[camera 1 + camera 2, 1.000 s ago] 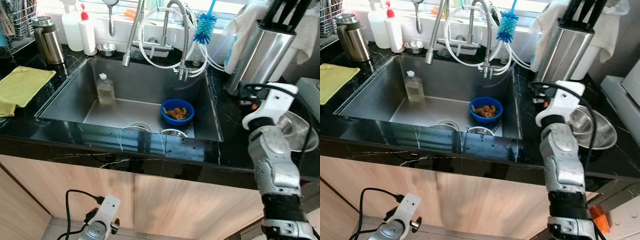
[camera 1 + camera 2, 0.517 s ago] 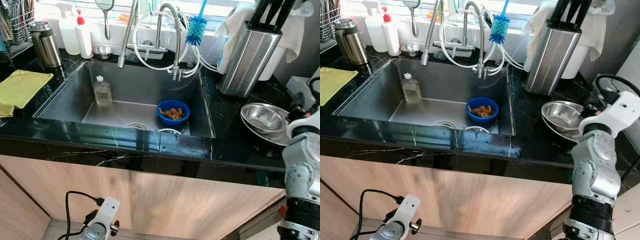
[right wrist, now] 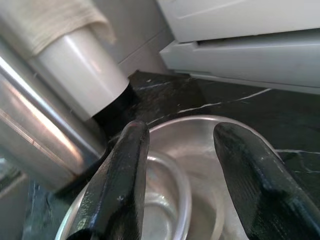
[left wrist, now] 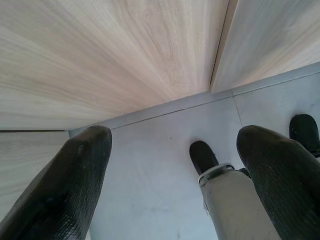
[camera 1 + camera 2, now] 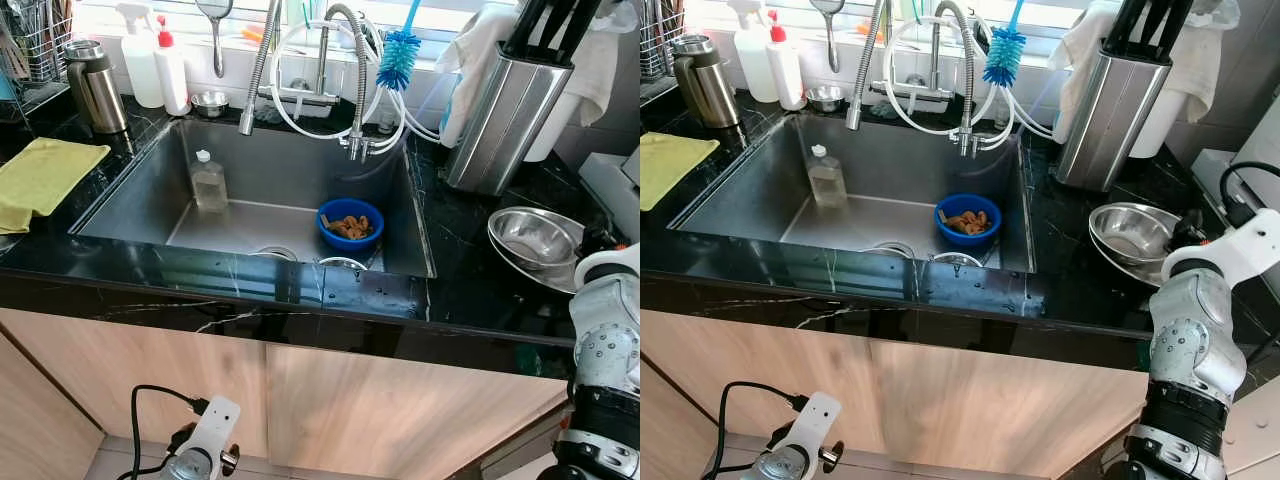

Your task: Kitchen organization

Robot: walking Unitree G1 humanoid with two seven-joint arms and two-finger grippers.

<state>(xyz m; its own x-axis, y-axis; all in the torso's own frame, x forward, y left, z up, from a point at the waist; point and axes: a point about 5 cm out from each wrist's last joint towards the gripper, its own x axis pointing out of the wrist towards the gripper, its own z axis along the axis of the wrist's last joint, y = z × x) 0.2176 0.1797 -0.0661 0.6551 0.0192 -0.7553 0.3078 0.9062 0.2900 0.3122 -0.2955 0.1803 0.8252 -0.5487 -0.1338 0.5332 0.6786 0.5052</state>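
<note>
A black stone surface (image 5: 470,290) runs around a steel sink (image 5: 140,190). In the sink a clear bottle (image 5: 209,180) stands upright towards the left, and a blue bowl (image 5: 351,224) with brown food in it sits near the right wall, below the tap (image 5: 345,60) and its hoses.

To the right of the sink lie two nested steel bowls (image 5: 1132,236) — a small one inside a wider one — near a tall steel holder (image 5: 1108,105).

The right pincer (image 3: 182,165) hovers just above the steel bowls, fingers (image 3: 125,175) spread apart and holding nothing.

The left pincer (image 4: 175,150) hangs low in front of the wooden cupboard doors (image 4: 125,50), wide open and empty, above the grey floor (image 4: 150,175).

A yellow cloth (image 5: 40,175) lies on the surface far left.
</note>
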